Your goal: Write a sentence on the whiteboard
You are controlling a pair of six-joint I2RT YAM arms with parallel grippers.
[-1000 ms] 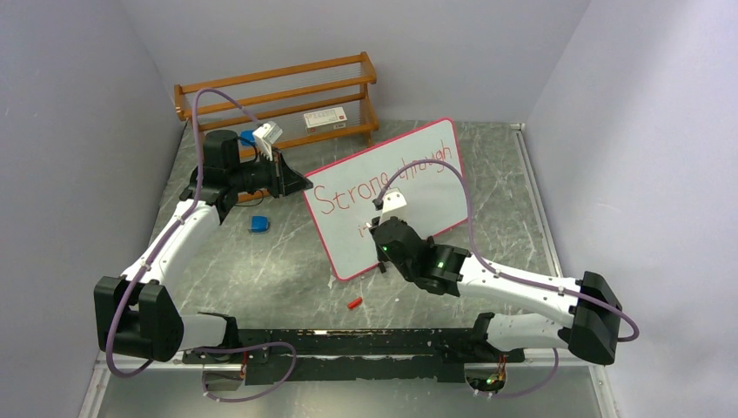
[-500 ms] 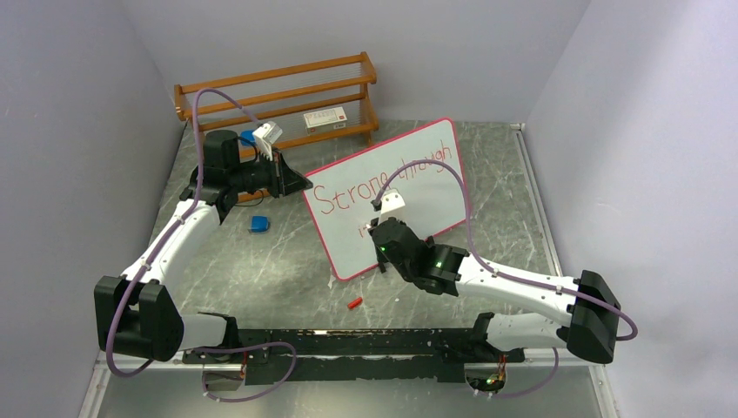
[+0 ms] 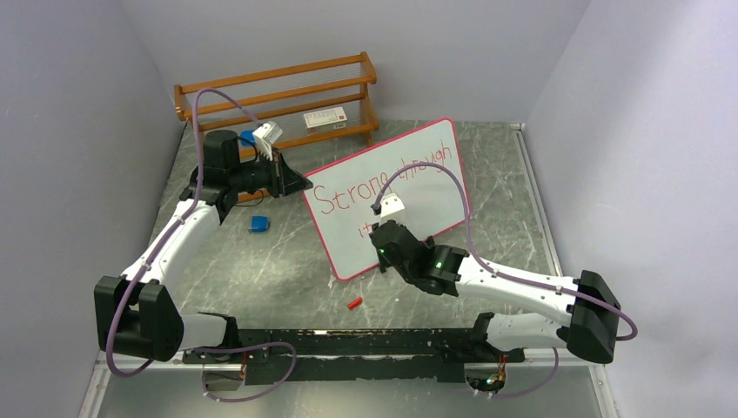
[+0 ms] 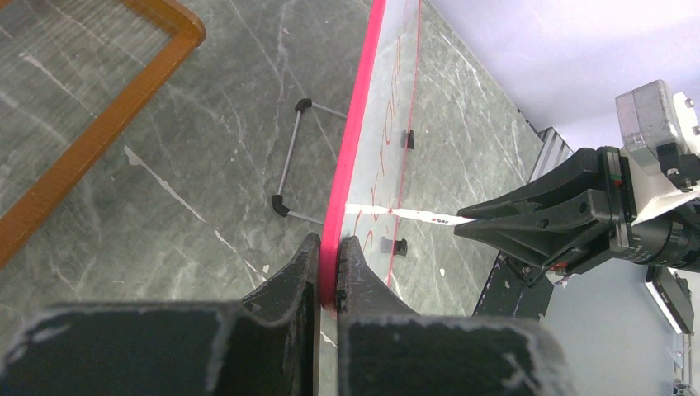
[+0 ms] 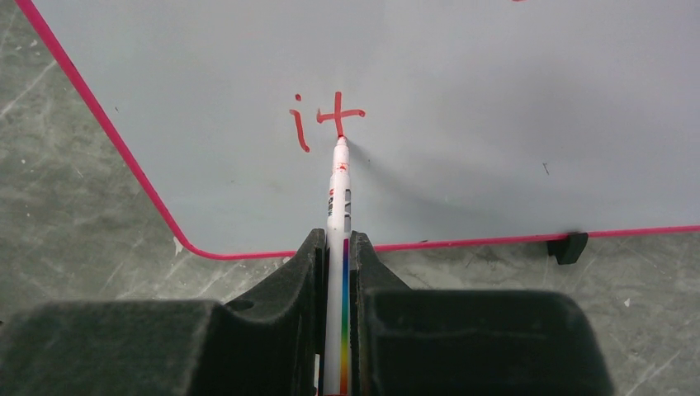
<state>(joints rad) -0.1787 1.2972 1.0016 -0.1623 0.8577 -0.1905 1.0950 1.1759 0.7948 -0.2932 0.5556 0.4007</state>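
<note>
Right wrist: right pincer (image 5: 336, 241) clamps marker (image 5: 338, 186) pointing at whiteboard (image 5: 495, 124) (left pincer (image 4: 328, 245) pinches rim (image 4: 357, 136))

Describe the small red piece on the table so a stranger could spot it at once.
Find the white, pink-rimmed whiteboard standing in the middle of the grey marbled table. Just in front of its near bottom corner, toward the near table edge, the small red piece lies alone on the tabletop. It is the only loose red item; the blue object, its one small neighbour, sits further left.
</note>
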